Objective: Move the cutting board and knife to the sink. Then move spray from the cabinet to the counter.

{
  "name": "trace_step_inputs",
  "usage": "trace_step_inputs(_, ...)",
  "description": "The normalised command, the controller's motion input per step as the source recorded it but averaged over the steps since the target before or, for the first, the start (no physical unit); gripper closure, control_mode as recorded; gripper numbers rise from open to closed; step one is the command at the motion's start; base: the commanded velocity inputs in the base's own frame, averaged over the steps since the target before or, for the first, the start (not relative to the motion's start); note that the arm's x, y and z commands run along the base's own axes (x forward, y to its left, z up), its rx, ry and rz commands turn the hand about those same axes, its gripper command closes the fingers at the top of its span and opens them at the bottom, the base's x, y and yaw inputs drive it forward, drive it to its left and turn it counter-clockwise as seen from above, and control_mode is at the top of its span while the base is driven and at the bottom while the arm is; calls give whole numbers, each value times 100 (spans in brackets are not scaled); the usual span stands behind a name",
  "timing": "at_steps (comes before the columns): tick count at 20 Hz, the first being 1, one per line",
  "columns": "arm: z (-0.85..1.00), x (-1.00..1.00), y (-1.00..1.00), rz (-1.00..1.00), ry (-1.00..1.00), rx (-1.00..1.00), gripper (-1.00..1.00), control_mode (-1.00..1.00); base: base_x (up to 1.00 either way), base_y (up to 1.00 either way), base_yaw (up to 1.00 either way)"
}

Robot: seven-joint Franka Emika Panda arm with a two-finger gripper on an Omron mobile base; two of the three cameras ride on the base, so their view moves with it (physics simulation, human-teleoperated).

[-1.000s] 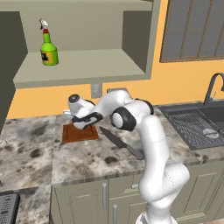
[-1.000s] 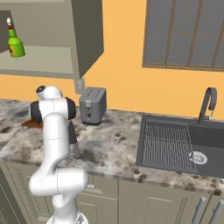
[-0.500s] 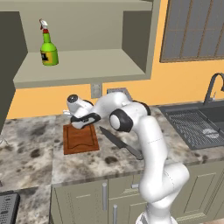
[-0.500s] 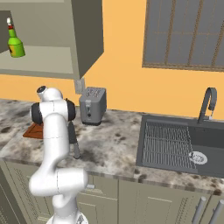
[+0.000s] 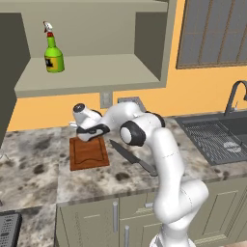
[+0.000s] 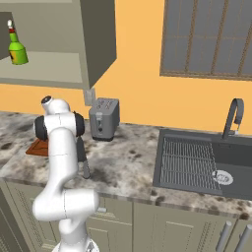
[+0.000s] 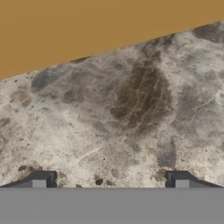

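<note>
— Where does everything lie?
— Counter [image 5: 34, 159] carries the cutting board [image 5: 88, 154], with the knife [image 5: 132, 157] just right of it; spray [image 5: 54, 55] stands in the cabinet [image 5: 91, 72].
— And you?
— My gripper [image 5: 87, 136] hangs over the board's far edge, fingers [image 7: 39, 180] spread wide, holding nothing.

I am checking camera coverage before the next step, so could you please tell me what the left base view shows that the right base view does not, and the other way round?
The left base view gives the whole cutting board, the knife lying beside it on the counter, and the hand with the pincer over the board's far edge. The right base view gives the toaster clearly and more of the sink with its faucet; the arm hides most of the board. Both share the spray on the cabinet shelf and the counter.
</note>
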Motion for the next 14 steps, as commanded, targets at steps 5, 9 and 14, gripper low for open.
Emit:
trace_step_inputs(5,-32,-44,0,0,12,0,-100,-100,0,0,0)
trace_step_inputs(9,-28,-62,0,0,15,0,-100,-100,0,0,0)
trace_step_inputs(14,-32,-71,0,0,14,0,-100,-100,0,0,0)
